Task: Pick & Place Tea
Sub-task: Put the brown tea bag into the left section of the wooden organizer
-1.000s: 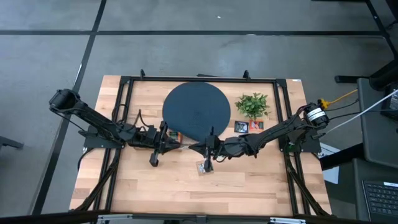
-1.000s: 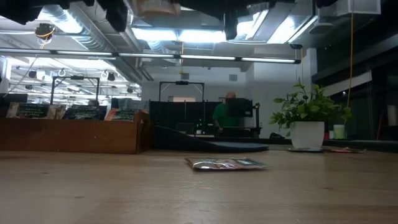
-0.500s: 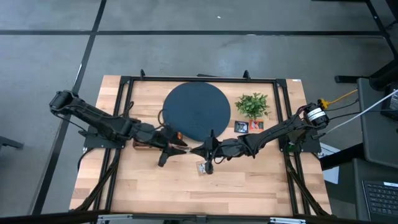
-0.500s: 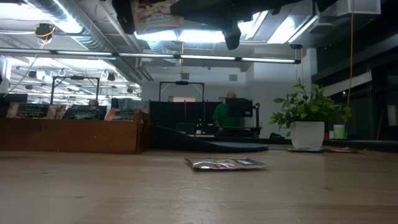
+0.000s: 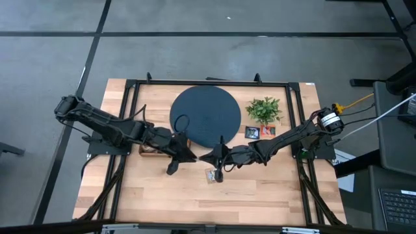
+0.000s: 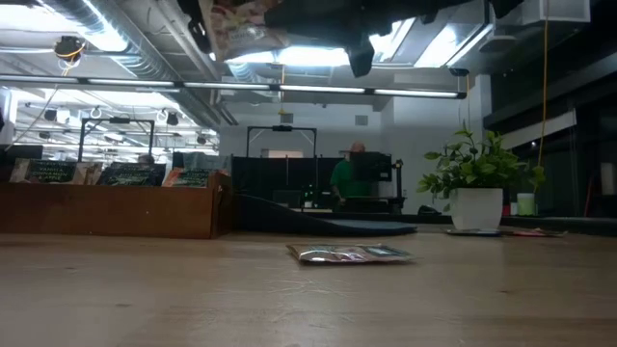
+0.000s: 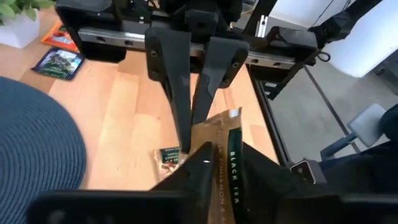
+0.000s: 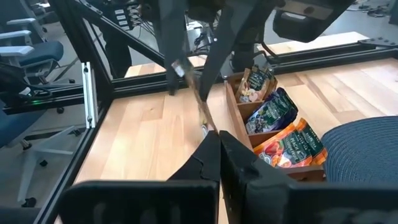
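We see bare worktop (image 5: 214, 201) along the near edge, open to pass, both grippers meeting tip to tip mid-worktop, a sachet (image 5: 213, 175) lying beneath them, round dark disc (image 5: 205, 117), potted plant (image 5: 264, 110) and wooden box (image 8: 267, 124) crowding the far half

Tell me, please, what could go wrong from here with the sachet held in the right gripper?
1. The right gripper holds the black tea sachet with much of it sticking out past the fingers, so it might slip or twist loose.
2. The left gripper is closing around it. A small move by either arm could bump them together.
3. A loose sachet lies on the table just below. A dropped sachet could land on it.
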{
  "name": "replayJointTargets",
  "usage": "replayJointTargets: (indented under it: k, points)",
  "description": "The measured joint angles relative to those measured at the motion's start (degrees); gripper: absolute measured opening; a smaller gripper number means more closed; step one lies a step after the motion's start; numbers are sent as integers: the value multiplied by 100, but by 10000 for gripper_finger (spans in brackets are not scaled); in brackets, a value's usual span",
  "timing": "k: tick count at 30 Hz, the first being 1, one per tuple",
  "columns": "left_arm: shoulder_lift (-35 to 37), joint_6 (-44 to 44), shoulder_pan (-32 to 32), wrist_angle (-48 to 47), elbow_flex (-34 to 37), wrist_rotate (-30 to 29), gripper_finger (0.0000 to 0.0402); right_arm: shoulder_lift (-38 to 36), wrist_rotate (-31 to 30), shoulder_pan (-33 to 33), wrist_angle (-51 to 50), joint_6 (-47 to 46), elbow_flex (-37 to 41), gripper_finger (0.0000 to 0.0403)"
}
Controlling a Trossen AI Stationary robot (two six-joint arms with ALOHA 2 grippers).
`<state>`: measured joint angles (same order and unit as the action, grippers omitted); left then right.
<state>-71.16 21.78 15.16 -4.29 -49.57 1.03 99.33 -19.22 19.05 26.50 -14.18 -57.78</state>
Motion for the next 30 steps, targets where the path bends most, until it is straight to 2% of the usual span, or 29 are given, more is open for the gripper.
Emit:
replayJointTargets:
  k: [4,12,14,18,25,30]
  points:
    - [2,4,-44,-254,-10,-28,11,0,27,0,-30,14,4,3]
    - [157,-33,-220,-989,-32,-240,4,2,279,-26,-44,-47,-4,7]
    - [285,-26,-223,-1424,-12,-240,4,-10,328,-25,-172,-61,0,16]
    - [567,127,-214,-2113,-72,-351,4,-2,465,10,-393,-186,9,61]
    - [1138,806,-22,-3922,-194,-710,3,-2,408,-74,-788,-356,7,173]
    - [1451,1587,257,-5261,-181,-875,3,-2,394,-97,-955,-364,7,213]
